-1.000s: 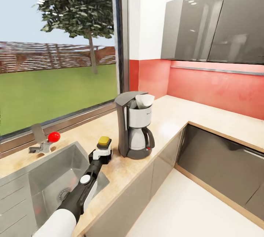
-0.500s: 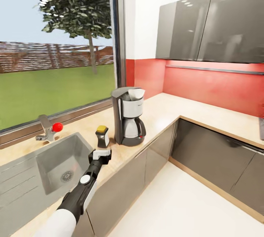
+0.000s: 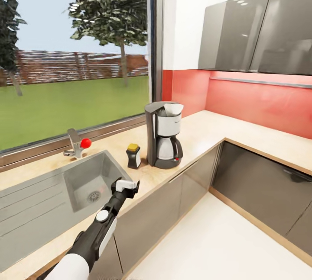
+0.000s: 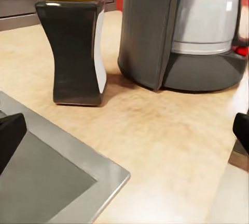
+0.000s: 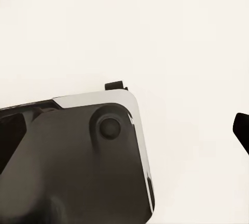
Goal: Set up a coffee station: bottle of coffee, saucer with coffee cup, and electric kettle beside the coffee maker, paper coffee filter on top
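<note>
A: What is seen beyond the left gripper (image 3: 126, 186)?

B: The countertop (image 3: 199, 130), then the coffee maker (image 3: 164, 134) with the paper coffee filter (image 3: 172, 108) on top, and the bottle of coffee (image 3: 133, 156) just beside it.

A: What was changed?

B: The bottle was let go a second ago; the gripper has been drawn back, its fingers spread and empty. The bottle step is judged done.

A: And the right gripper?

B: Its state cannot be told.
</note>
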`<state>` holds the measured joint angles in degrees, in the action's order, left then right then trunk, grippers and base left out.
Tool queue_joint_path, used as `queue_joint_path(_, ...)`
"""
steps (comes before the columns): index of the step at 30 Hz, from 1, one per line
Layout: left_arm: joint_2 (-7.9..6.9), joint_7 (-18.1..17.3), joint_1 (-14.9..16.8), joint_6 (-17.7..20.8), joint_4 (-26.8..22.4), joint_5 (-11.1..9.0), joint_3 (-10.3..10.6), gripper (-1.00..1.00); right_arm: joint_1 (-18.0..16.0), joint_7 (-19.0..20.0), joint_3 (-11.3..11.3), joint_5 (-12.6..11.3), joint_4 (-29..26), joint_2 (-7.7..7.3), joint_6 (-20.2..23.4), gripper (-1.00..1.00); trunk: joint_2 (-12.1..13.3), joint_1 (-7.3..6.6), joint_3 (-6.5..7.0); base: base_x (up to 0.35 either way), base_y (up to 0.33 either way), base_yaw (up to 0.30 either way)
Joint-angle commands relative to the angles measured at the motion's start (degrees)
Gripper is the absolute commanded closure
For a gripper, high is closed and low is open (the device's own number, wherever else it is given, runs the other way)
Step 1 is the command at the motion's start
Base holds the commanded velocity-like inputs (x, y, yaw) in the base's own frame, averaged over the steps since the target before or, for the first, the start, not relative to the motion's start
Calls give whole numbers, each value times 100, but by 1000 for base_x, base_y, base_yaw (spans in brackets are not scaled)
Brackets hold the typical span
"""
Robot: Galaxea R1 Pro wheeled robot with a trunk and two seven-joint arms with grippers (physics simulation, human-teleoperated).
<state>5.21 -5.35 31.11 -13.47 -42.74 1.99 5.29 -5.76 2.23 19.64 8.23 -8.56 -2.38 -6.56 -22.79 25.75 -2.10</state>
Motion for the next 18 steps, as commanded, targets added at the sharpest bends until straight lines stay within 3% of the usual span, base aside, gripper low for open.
queue_joint_path(1,1,-206,-36,-3,-112,17,24,-100,-4,23,49,56,4,0,-21,-100,-13,4,-13,-3,-1,276)
queue_joint_path(4,-1,-766,-179,30,-401,23,61,-100,-4,23,49,56,4,1,-21,-100,-13,4,-13,-2,-1,277)
queue_joint_path(7,-15,-1709,-419,102,-860,31,78,-100,-4,23,49,55,4,1,-21,-100,-13,4,-13,-1,0,277)
queue_joint_path(9,-20,-2074,-521,170,-1048,27,81,-100,-4,23,49,55,4,1,-21,-100,-13,4,-13,0,0,278)
queue_joint_path(13,-43,-3212,-1018,738,-1635,21,61,-100,-4,23,49,56,4,1,-21,-100,-13,4,-13,0,0,278)
queue_joint_path(18,-87,-3890,-1406,951,-1766,35,56,-100,-4,23,49,56,4,1,-21,-100,-13,4,-13,0,0,278)
